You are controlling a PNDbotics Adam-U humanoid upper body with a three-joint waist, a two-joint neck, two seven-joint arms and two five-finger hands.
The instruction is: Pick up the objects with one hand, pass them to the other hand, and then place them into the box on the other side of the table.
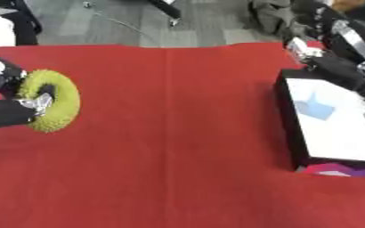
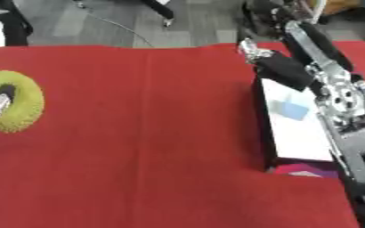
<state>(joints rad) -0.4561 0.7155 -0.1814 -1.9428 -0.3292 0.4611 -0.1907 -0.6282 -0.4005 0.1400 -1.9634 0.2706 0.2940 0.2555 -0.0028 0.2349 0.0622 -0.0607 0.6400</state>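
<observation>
Presently, one task object is in view: a yellow-green spiky ring of soft-looking material, at the left edge of the counter, which is covered by a single red cloth. My left robot hand has hold of this ring; its fingers are curled through the central hole, and the ring stands tilted on edge rather than lying flat. Whether the ring's lower rim touches the cloth, I cannot tell.

One box is recorded: a black-walled rectangular box with a white interior, on the right side of the counter, well apart from the ring. One pale blue patch shows on its white floor. At the near end of the box, one magenta and purple item lies; its shape cannot be made out.

My right arm comes in from the lower right, silver and black, passing over the box. My right robot hand shows as a dark mass over the far end of the box; the position of its fingers cannot be determined.

Beyond the counter, grey floor is visible with one thin cable across it.
</observation>
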